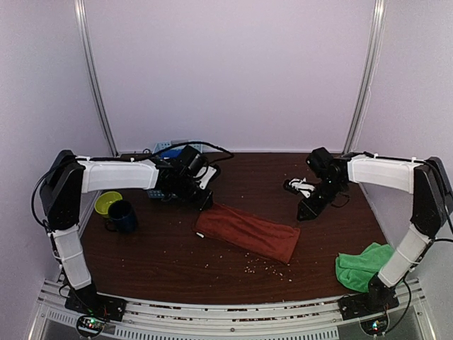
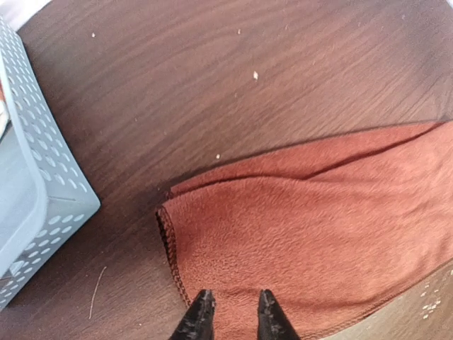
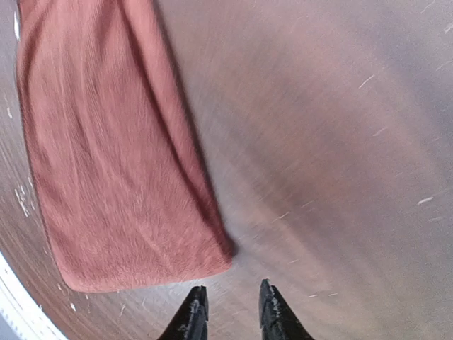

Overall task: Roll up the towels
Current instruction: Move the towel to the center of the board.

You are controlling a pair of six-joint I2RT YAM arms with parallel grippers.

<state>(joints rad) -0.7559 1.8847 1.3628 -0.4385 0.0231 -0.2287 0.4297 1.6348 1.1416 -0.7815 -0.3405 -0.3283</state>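
The rust towel (image 1: 248, 232) lies folded into a long strip, slanting across the middle of the table. My left gripper (image 1: 206, 200) hangs over its left end. In the left wrist view the fingertips (image 2: 201, 310) stand a little apart above the stitched edge of the rust towel (image 2: 318, 227), open, with nothing between them. My right gripper (image 1: 306, 210) is at the strip's right end. Its open jaws (image 3: 232, 306) are over bare wood just off the corner of the rust towel (image 3: 120, 163). The green towel (image 1: 364, 265) sits crumpled at the front right by the right arm's base.
A pale blue perforated basket (image 2: 35, 191) stands at the back left behind the left gripper. A yellow-green cup (image 1: 106, 202) and a dark blue mug (image 1: 122, 216) sit near the left edge. Crumbs dot the tabletop.
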